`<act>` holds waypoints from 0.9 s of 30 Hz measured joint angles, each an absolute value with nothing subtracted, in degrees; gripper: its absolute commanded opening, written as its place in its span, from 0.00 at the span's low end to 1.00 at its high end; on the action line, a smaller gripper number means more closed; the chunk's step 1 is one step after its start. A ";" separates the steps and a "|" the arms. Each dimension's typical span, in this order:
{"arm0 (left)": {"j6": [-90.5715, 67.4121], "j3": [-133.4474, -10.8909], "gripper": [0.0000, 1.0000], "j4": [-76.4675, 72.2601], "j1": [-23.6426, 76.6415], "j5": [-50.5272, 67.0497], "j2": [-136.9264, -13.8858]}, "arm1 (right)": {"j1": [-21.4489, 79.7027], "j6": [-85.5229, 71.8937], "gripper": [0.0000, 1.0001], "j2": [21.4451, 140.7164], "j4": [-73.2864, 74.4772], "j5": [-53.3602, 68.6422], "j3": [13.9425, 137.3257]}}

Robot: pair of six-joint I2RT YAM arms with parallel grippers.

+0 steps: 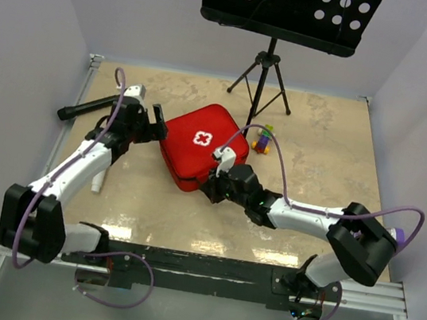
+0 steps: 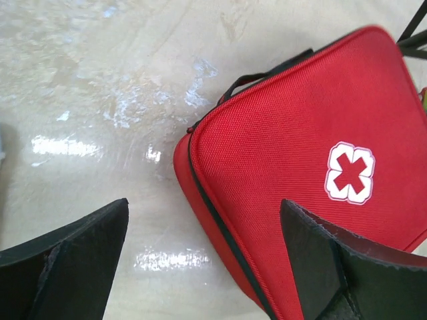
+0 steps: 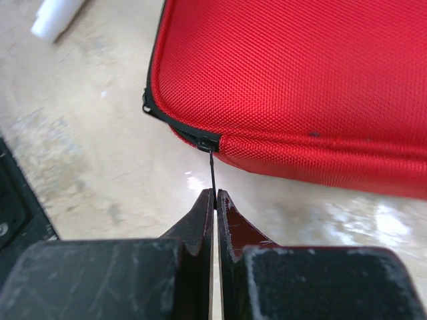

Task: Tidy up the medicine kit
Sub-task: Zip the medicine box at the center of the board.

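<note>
From above, the closed red medicine kit (image 1: 199, 146) lies mid-table with its white cross facing up. The left gripper (image 1: 158, 125) is at the kit's left corner and the right gripper (image 1: 212, 185) at its near corner. A black flashlight (image 1: 86, 108) lies at the far left.

In the left wrist view, the fingers (image 2: 73, 260) are spread wide on either side of the kit's zipped corner.

In the right wrist view, the fingers (image 3: 200, 223) are pinched tight on the thin black zip pull (image 3: 212, 167) at the kit's corner.
</note>
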State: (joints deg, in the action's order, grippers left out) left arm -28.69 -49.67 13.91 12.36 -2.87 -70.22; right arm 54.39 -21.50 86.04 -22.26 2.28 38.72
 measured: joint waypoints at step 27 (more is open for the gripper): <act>-23.00 -49.04 0.00 -0.36 9.76 13.61 -86.37 | 52.07 -19.38 0.00 82.39 -16.23 2.79 37.89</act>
